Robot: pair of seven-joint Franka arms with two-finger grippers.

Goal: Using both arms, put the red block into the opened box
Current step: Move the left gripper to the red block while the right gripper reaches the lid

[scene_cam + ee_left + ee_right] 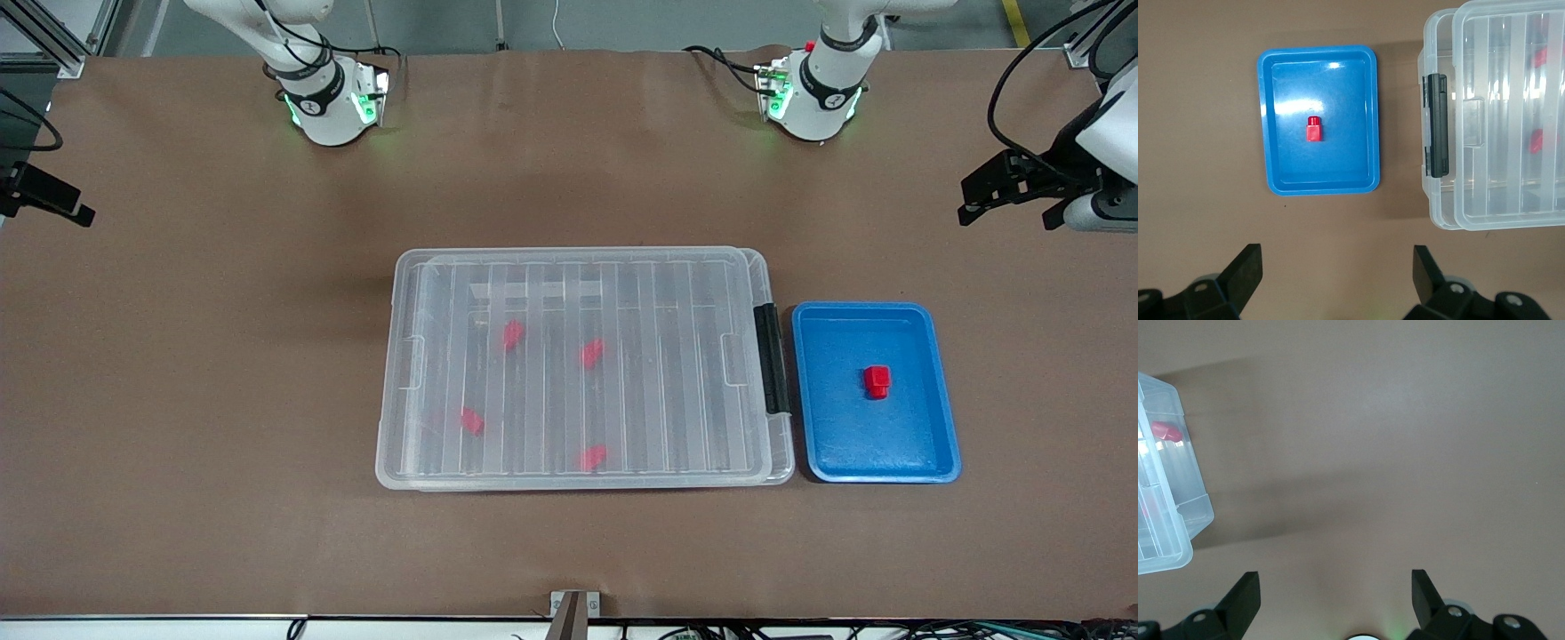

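**Both arms held back, lid on the box, one red block in the blue tray**

The box [582, 369] lies in the middle of the brown worktop [222, 373] with its ribbed clear lid [622, 293] lying on top of it, slightly askew. Its black latch bar [771, 358] sits on the short end toward the left arm's end of the worktop. Four red blocks show through the lid, inside the box.

Just beside that latch end, apart from the box by a narrow gap, lies the blue tray [933, 356]. The red block [877, 380] lies in the tray, near its middle, with its narrower nub pointing toward the front camera.

The left gripper [1338, 273] hangs in the air over bare worktop beside the tray, on the side away from the front camera; its fingers [1245, 270] stand wide apart and hold nothing. The right gripper [1336, 593] hangs over bare worktop off the box's other short end, with a corner of the box showing in its wrist view; its fingers [1245, 593] are likewise spread wide and empty. Neither gripper touches the box, the tray or a block.
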